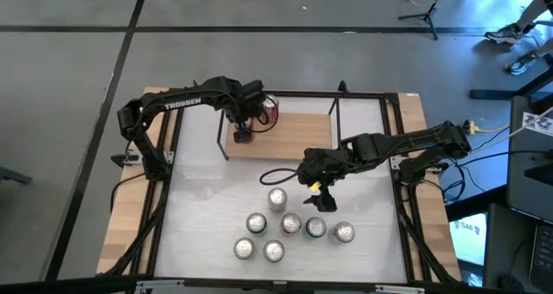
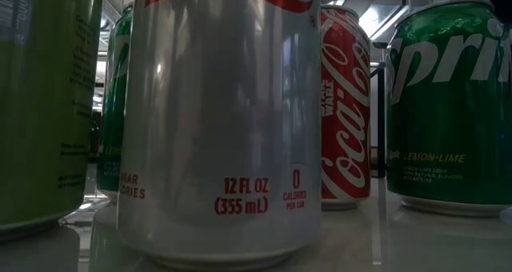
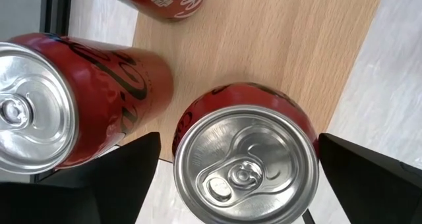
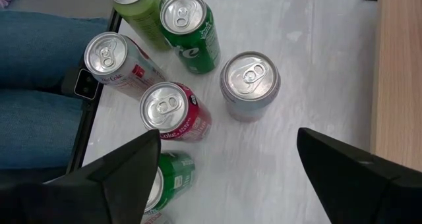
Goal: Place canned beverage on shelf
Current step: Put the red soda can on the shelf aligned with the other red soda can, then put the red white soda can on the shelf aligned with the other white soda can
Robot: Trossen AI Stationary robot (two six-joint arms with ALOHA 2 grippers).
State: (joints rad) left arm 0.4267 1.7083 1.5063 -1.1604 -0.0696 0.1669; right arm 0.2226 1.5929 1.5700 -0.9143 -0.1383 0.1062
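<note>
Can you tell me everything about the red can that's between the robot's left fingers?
The red can stands upright on the light-wood shelf, near its left end. It has a shiny silver top with an unopened pull tab, and red sides with dark lettering. The left gripper sits over it with its dark fingers spread on either side, apart from the can, so it looks let go. Another red can stands close beside it, and part of a third shows farther along the shelf.
</note>
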